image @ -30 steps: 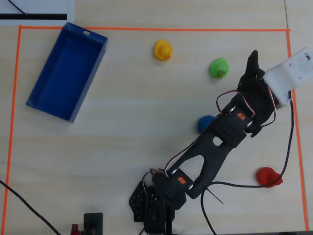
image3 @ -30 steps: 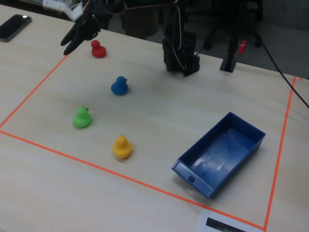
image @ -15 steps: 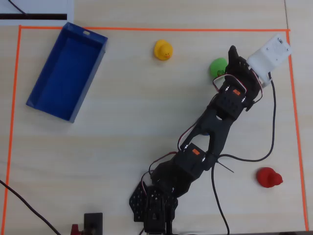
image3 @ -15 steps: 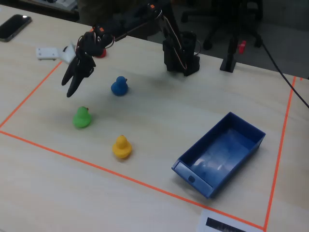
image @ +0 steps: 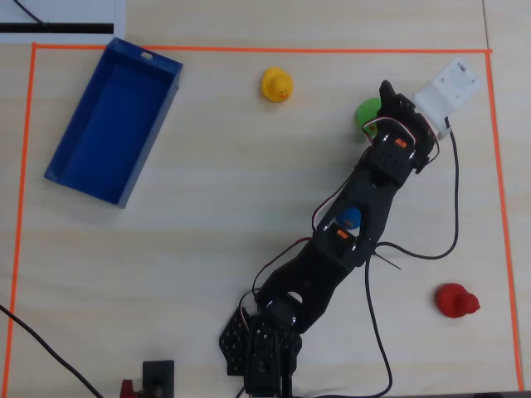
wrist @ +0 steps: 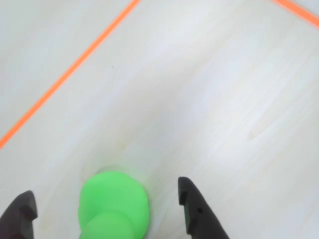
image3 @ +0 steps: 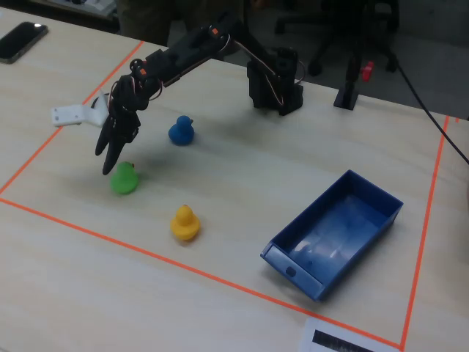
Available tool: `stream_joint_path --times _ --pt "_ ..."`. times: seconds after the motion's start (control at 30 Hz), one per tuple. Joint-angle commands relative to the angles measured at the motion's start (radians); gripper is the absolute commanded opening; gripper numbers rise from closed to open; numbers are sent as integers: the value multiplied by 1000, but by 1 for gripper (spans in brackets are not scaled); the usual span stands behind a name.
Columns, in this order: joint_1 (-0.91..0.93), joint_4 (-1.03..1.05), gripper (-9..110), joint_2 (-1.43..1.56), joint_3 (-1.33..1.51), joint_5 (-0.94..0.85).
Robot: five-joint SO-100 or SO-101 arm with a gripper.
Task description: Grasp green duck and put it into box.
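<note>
From above, the black arm stretches toward the upper right, its two-finger gripper (image: 383, 98) over the small bright green rubber duck (image: 367, 112), partly covering it. The large royal-blue plastic tray (image: 114, 121) lies well apart at upper left, the yellow rubber duck (image: 276, 84) between them.

Seen from the wrist, the black fingers (wrist: 197, 211) stand spread, the green duck (wrist: 114, 205) between them, untouched.

Seen from the fixed camera, the gripper (image3: 108, 163) hangs just beside the green duck (image3: 124, 178), near the blue rubber duck (image3: 181, 130); the tray (image3: 335, 233) sits at right.
</note>
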Motion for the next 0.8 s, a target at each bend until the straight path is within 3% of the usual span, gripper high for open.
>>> stream_joint_path --times 0.0,0.53,0.63,0.7,0.77 --pt "-20 -95 38 18 72 2" --pt "-84 -133 36 -41 143 48" --pt "-91 -140 24 -71 127 51" --pt "-92 -140 3 -91 126 43" --pt "-92 -133 0 -109 126 41"
